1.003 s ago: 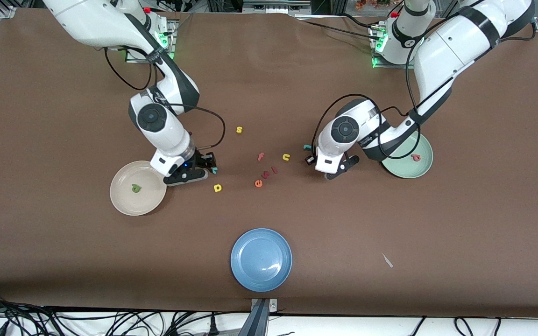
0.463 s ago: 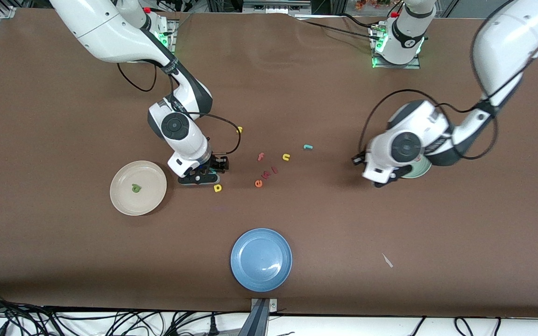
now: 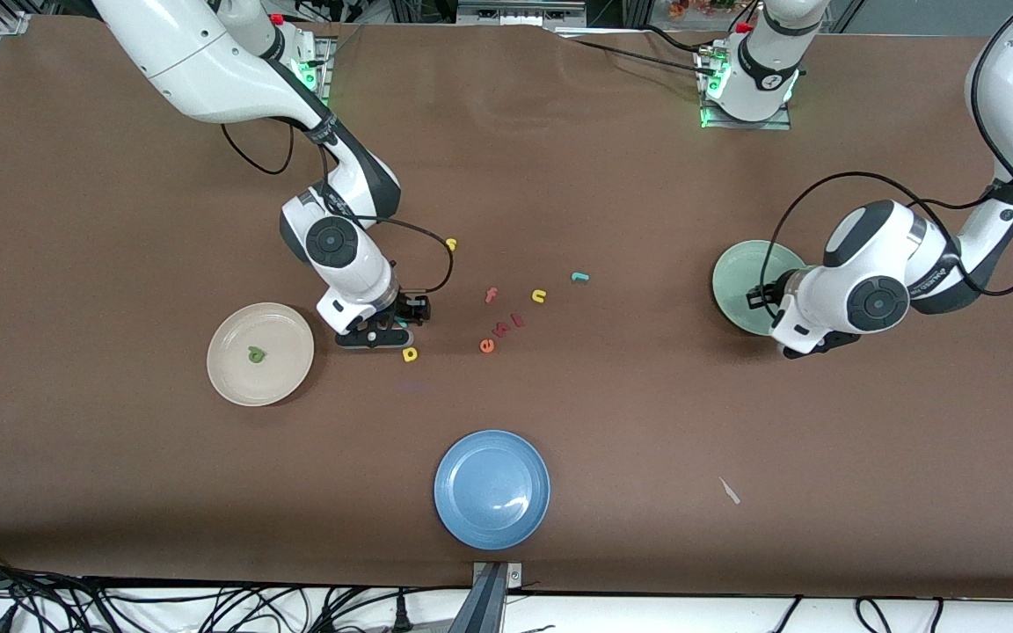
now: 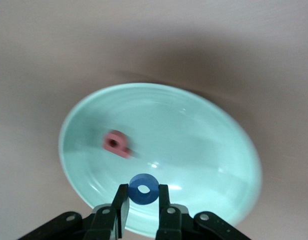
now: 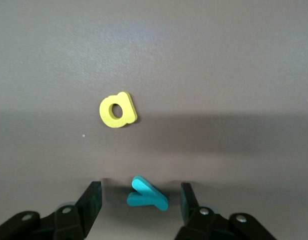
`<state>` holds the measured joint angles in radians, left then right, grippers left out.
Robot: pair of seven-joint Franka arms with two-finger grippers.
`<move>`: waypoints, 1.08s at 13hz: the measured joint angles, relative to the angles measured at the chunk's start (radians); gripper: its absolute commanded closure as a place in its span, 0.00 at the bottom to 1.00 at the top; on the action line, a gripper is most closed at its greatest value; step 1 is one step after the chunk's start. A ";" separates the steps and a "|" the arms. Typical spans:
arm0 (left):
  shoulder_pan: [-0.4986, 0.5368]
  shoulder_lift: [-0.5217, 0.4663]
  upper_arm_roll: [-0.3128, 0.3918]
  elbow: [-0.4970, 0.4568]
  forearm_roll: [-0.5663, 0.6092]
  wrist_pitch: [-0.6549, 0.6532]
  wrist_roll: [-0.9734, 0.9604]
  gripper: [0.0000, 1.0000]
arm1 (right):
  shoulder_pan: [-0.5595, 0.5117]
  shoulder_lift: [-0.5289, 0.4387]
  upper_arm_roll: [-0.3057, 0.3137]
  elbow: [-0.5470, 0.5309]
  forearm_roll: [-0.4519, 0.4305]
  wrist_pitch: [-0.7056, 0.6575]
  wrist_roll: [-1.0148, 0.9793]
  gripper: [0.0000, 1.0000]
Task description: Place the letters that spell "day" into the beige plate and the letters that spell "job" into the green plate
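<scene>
My left gripper [image 3: 798, 345] [image 4: 143, 193] is shut on the blue ring o [image 4: 143, 188] and hangs over the rim of the green plate [image 3: 738, 274] [image 4: 204, 145]. The pinkish-red b [image 4: 116, 144] lies in that plate. My right gripper [image 3: 396, 324] [image 5: 139, 197] is down at the table, open, with the teal y [image 3: 402, 323] [image 5: 147, 199] lying between its fingers untouched. The yellow a [image 3: 410, 354] [image 5: 117, 110] lies just nearer the front camera. The olive d [image 3: 255, 355] rests in the beige plate [image 3: 238, 327]. The light-teal j [image 3: 579, 277] lies mid-table.
Loose letters lie mid-table: yellow s [image 3: 450, 244], pink f [image 3: 491, 294], yellow n [image 3: 539, 296], orange-red e [image 3: 487, 345] and two small red ones beside it. A blue plate [image 3: 491, 489] sits near the front edge. A small scrap [image 3: 729, 491] lies toward the left arm's end.
The left arm has swung from beside the j out to the green plate, carrying the o. The right gripper has come down to straddle the y.
</scene>
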<state>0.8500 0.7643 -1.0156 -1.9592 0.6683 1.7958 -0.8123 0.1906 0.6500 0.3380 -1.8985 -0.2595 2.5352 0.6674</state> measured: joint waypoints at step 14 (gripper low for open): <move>-0.198 0.020 -0.175 -0.004 -0.119 0.171 -0.469 0.01 | 0.001 -0.010 -0.006 0.004 -0.031 -0.043 0.002 0.73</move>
<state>0.6517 0.7842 -1.1908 -1.9631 0.5488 1.9670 -1.2808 0.1912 0.6402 0.3317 -1.8943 -0.2908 2.4923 0.6691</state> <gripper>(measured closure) 0.004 0.639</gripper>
